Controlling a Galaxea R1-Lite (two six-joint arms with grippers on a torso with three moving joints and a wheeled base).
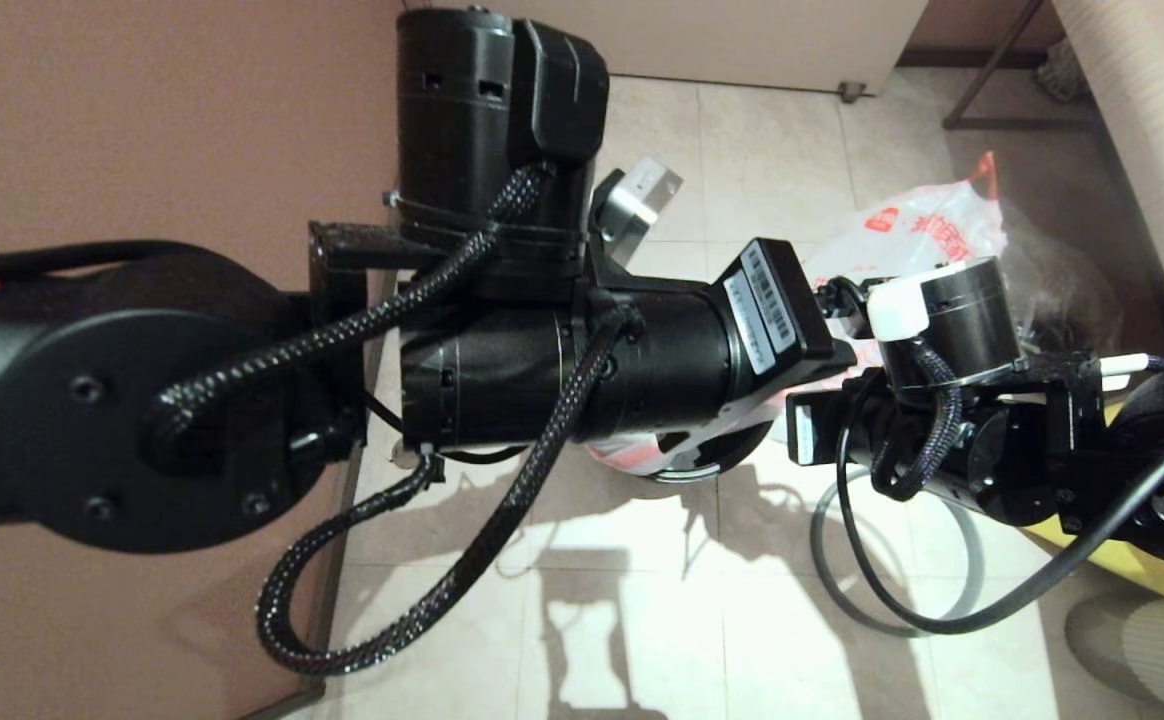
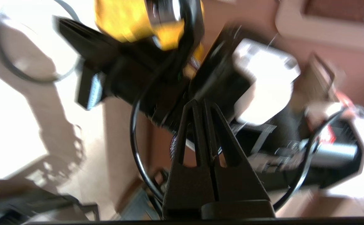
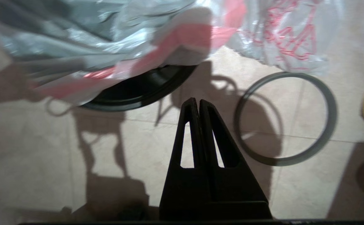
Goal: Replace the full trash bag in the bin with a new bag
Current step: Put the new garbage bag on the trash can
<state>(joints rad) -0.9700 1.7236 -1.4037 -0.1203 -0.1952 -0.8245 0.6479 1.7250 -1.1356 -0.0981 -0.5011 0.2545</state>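
Right gripper [image 3: 198, 104]: black, tapering fingers pressed together tip to tip, nothing held between them. It is seen in the right wrist view poised over bare tiled floor [image 3: 138, 150], pointing toward the bin.

Bin [image 3: 144, 89]: glossy black round plastic, lying just ahead of the closed fingertips and a little to one side; only a curved arc of its mouth is seen. In the head view a sliver of it [image 1: 707, 460] is glimpsed between the two arms.

New bag [image 3: 175, 40]: thin, translucent white film with red-edged band and red print, draped loosely across the bin's mouth and crumpled, not yet seated inside. Soft, slippery, easily snagged, by judgement.

Grey ring rim [image 3: 285, 118]: flat, matte hoop, detached, lying on the tiles beside the bin and apart from it, on the other side of the right fingertips from the bin.

Full trash bag [image 1: 927, 235]: the same printed film, lumpy, set on the floor beyond the bin, near the sofa edge.

Left gripper [image 2: 204, 104]: fingers likewise shut and empty, held aloft facing the right arm; its view is blurred.

Governing relation: bag and bin lie directly beyond the right fingertips, so the right arm is judged the nearer for spreading the film.
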